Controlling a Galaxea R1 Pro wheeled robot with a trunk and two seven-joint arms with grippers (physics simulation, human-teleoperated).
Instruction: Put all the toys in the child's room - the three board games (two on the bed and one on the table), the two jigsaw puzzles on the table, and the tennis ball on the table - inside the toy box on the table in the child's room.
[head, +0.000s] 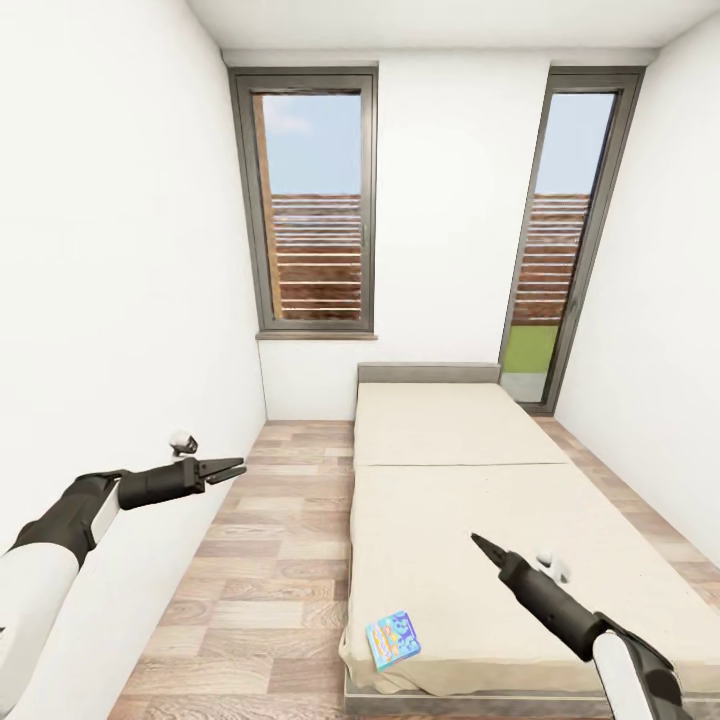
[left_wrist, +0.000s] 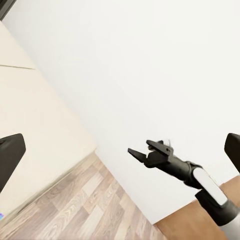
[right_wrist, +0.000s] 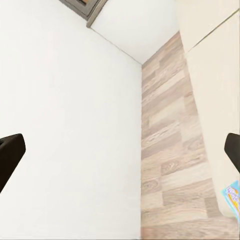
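Small blue board game (head: 392, 639) lies flat on beige bed (head: 450, 540) near corner, left gripper (head: 232, 468) and right gripper (head: 482, 543) fingers apart, empty.

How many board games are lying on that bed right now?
1. A small blue board game lies at the near left corner of the bed, by its edge next to the wood floor. The right arm covers part of the bed in the head view, so another may be hidden.
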